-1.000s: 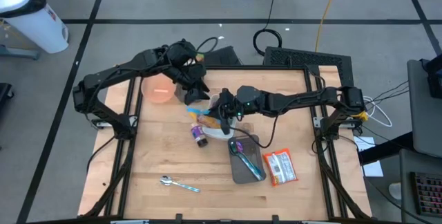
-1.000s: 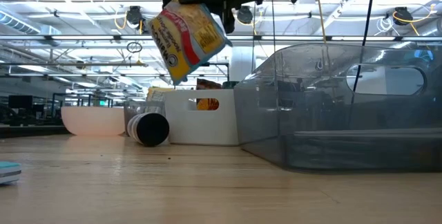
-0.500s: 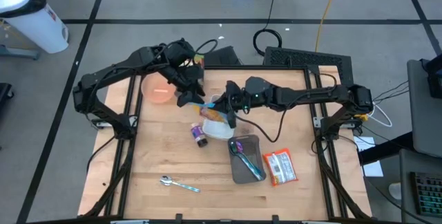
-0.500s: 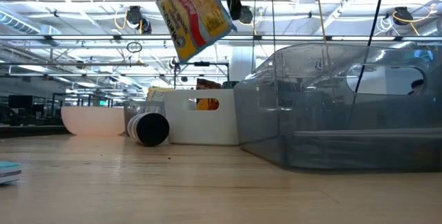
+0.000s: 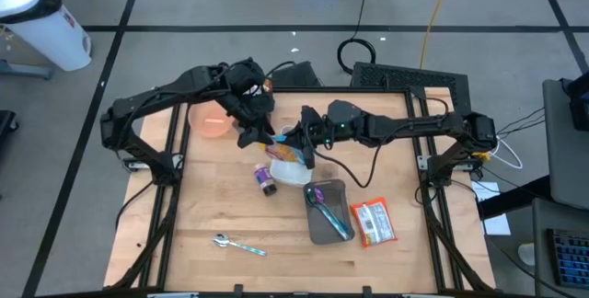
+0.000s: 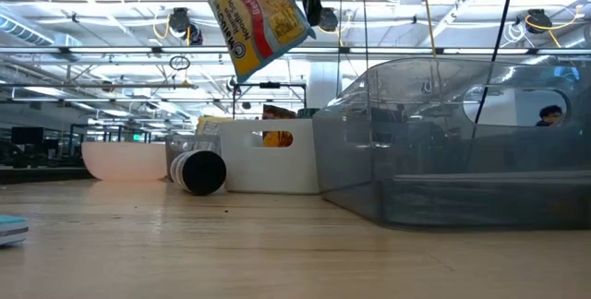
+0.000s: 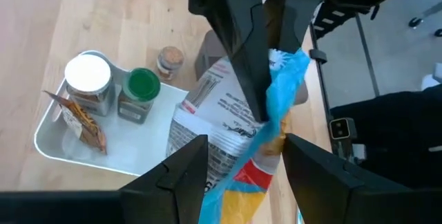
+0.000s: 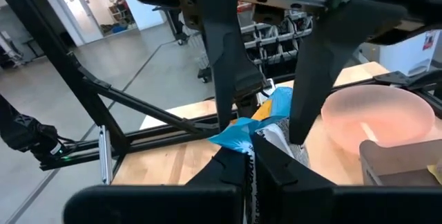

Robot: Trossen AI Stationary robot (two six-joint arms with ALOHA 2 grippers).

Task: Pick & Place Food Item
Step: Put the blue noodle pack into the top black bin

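High view: right gripper [image 5: 305, 147] and left gripper [image 5: 262, 135] meet over the white tray [image 5: 296, 175], food pouch [image 5: 287, 150] between them. Pink bowl [image 5: 211, 120] near the left arm.

Low view: pouch [image 6: 259, 20] hangs in air, well above the table [image 6: 277, 253], tilted.

Left wrist: L fingers [image 7: 181, 175] apart, either side of the pouch's [image 7: 221, 134] blue end, not clamped.

Right wrist: R fingers [image 8: 231, 170] together, pinching the pouch's [image 8: 257, 124] top edge.

a wooden table [image 5: 212, 215] carries a pink bowl [image 5: 211, 120], white tray [image 5: 293, 173], grey bin [image 5: 324, 222], spoon [image 5: 239, 245] and snack packet [image 5: 374, 223].
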